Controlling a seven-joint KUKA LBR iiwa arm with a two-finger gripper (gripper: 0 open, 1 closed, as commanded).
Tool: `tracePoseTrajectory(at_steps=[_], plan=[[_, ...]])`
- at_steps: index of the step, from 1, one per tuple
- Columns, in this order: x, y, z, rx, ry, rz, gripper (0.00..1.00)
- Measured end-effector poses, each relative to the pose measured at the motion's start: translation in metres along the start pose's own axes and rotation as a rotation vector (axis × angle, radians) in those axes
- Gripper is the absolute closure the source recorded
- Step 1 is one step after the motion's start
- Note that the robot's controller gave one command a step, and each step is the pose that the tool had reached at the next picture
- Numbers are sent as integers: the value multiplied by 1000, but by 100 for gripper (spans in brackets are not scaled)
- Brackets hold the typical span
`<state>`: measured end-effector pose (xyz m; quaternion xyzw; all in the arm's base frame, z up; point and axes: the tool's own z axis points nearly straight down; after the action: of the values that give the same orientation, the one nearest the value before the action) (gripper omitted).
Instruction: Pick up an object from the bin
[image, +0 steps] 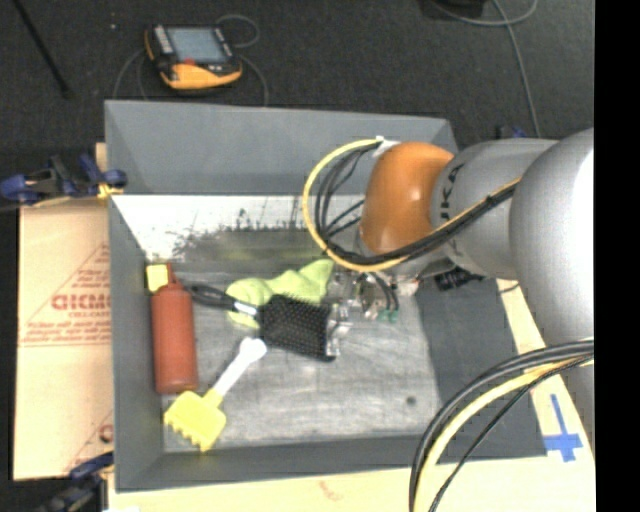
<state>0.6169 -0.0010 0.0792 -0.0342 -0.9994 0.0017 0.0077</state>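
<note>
Black bristled brush lies at the middle of the bin, the gripper just beside its right end. Whether the gripper is spread or closed cannot be told.

Robot lab: arm over metal bin, carpet floor.

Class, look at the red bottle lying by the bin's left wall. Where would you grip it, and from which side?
Probably the middle of the red bottle, from straight above, closing across its width. It lies flat, long and round, with the left wall close beside it, so a sideways approach looks cramped. Nothing lies on top of it.
</note>
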Motion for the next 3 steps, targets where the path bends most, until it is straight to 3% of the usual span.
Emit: tracePoseTrajectory(at_steps=[1, 2, 3], plan=[[0, 0, 0, 0, 0, -1, 100], [3, 6, -31, -3, -11, 14, 100], [9, -4, -99, -5, -14, 28, 100]])
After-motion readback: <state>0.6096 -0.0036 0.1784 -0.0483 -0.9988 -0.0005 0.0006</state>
